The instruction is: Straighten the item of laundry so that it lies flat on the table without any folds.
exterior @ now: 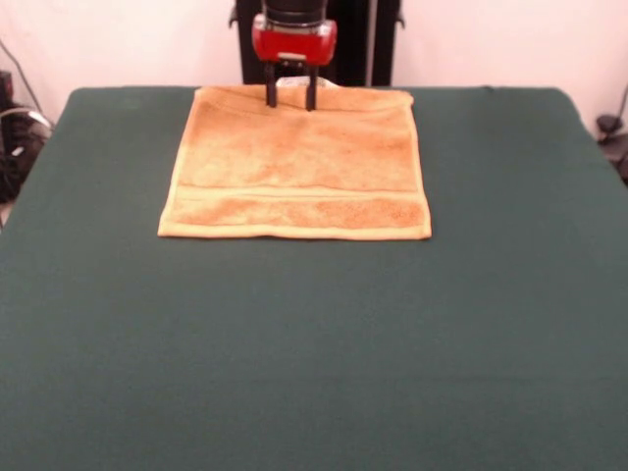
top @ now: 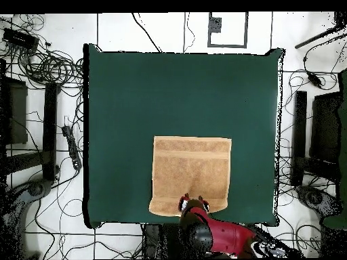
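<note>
The item of laundry (exterior: 294, 167) lies spread out and nearly flat on the table (exterior: 314, 343), at the side nearest the robot's pedestal, its woven band toward the table's middle. The gripper (exterior: 290, 98) stands over the towel's edge nearest the robot, its two dark fingers (exterior: 270, 94) apart, tips at the cloth

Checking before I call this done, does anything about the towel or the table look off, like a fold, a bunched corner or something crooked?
Nearly nothing. The towel lies spread flat and fairly square on the table. The one odd spot is its edge nearest the robot, where the open gripper stands over it and the hem looks slightly rumpled.
</note>
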Motion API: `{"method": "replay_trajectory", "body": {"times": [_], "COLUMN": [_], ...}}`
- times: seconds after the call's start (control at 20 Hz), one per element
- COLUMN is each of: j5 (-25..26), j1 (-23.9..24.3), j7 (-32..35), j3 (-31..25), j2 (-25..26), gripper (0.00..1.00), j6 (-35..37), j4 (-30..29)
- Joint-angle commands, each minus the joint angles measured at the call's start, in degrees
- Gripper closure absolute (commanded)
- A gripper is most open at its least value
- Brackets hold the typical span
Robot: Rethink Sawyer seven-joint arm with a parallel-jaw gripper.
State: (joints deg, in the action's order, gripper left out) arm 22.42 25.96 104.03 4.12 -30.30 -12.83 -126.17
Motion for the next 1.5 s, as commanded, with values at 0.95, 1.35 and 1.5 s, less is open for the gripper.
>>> {"method": "replay_trajectory", "body": {"times": [0.95, 1.35, 1.5], "j5": [12.3, 15.3, 12.3], "j1": [4.3, 5.1, 1.1], "j7": [4.8, 3.9, 3.3], "j3": [2.9, 3.4, 6.2], "j2": [12.2, 14.7, 22.2], "gripper": [0.0, 0.0, 0.0], "j6": [-4.8, -6.4, -15.1], "j4": [8.6, 12.0, 17.8]}}
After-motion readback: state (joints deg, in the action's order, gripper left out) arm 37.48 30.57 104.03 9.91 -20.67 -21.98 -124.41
